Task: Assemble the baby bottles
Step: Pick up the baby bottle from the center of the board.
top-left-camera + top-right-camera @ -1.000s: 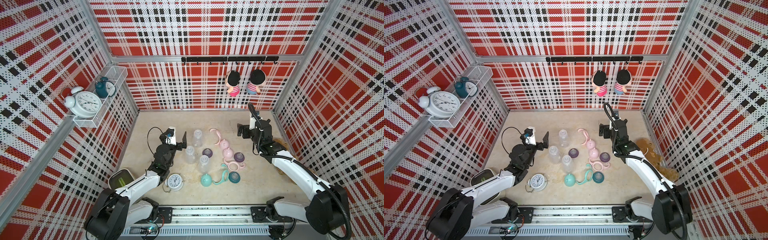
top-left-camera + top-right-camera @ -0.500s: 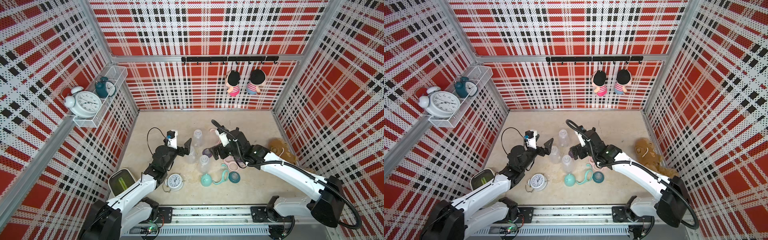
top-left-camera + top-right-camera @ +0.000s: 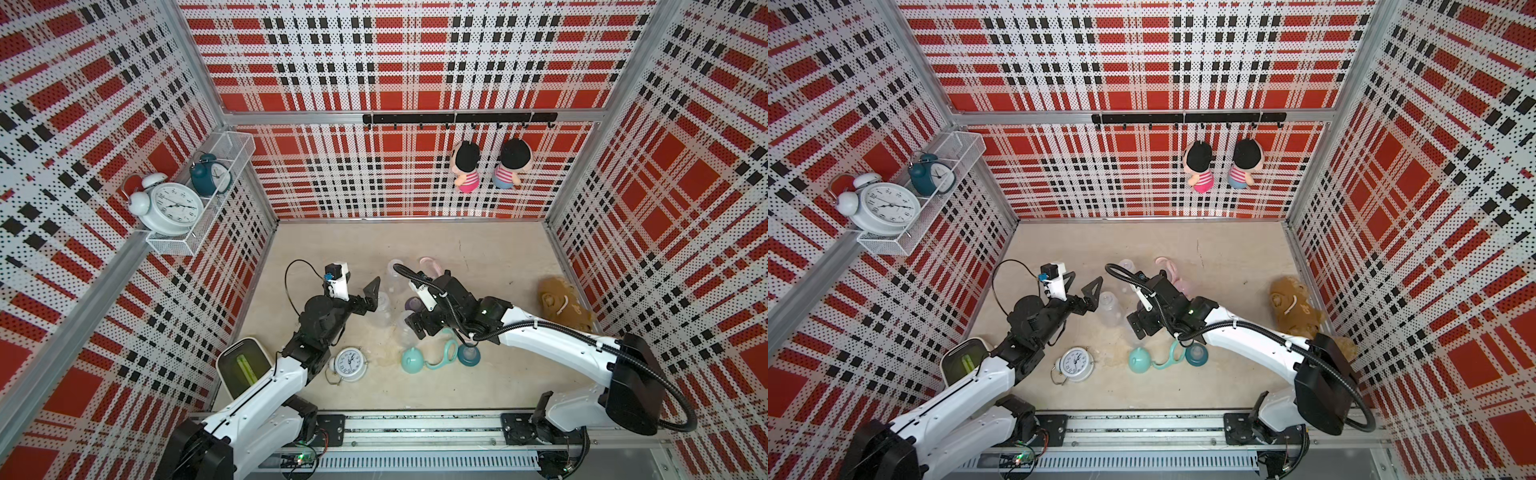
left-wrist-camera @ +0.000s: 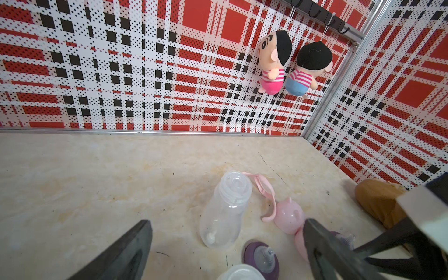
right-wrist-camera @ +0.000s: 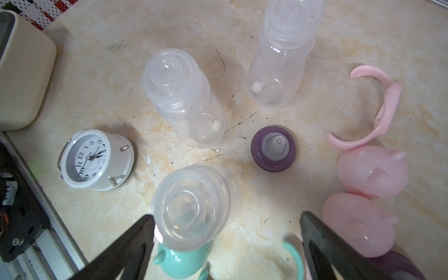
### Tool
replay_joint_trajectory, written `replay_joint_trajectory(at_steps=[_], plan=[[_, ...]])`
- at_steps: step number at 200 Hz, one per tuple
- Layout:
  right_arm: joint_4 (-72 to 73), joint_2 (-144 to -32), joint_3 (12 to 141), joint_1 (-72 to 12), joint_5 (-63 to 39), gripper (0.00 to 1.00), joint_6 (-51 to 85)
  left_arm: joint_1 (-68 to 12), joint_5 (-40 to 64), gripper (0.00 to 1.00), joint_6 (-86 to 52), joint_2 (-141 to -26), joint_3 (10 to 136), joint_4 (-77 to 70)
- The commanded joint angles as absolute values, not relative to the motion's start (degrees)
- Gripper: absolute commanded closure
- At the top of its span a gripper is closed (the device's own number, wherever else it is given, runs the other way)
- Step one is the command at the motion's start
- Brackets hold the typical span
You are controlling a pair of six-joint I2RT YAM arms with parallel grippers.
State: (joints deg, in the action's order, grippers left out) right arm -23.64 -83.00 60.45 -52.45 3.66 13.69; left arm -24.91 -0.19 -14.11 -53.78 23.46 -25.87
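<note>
**Top views.** The left gripper (image 3: 360,283) is held above the table (image 3: 478,257) with its jaws spread wide and nothing in them. It is just beside the three clear bottles (image 3: 380,305), which are grouped near the table's middle. The right gripper (image 3: 1142,326) points down over the same group. A teal dome cap (image 3: 412,359), teal handle ring (image 3: 446,353) and teal collar (image 3: 468,355) lie in a row toward the front edge. A white alarm clock (image 3: 350,364) lies nearer the front-left corner. A brown plush toy (image 3: 561,305) lies by the right edge.

**Left wrist view.** The jaws stand well apart and grip nothing. One clear bottle stands ahead of them. A pink handle ring (image 4: 264,191) and a pink dome cap (image 4: 289,217) lie just beside it, with a purple nipple collar (image 4: 261,257) near.

**Right wrist view.** The jaws are wide apart, either side of one upright bottle (image 5: 191,206), and have not closed on it. One finger (image 5: 131,242) is just beside the bottle's rim; contact cannot be confirmed.
</note>
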Motion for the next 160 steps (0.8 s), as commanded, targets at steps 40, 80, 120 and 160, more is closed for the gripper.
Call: replay_joint_trajectory(at_steps=[40,80,120,160], plan=[[-21.0,-88.8,62.0,-55.1,5.3,0.06,11.9,-25.2,0.5,0.0,-15.1,-53.8,23.9,-24.2],[-21.0,-88.8,61.7,-55.2,7.6,0.07,11.9,-25.1,0.5,0.0,-15.0,-54.6,23.7,-24.2],[-22.3,-87.9,61.1,-55.1,10.4,0.07,11.7,-25.2,0.5,0.0,-15.0,-54.8,23.8,-24.2],[-22.6,-86.0,60.1,-54.8,11.2,0.07,10.7,-25.2,0.5,0.01,-15.0,-54.4,23.8,-24.2]])
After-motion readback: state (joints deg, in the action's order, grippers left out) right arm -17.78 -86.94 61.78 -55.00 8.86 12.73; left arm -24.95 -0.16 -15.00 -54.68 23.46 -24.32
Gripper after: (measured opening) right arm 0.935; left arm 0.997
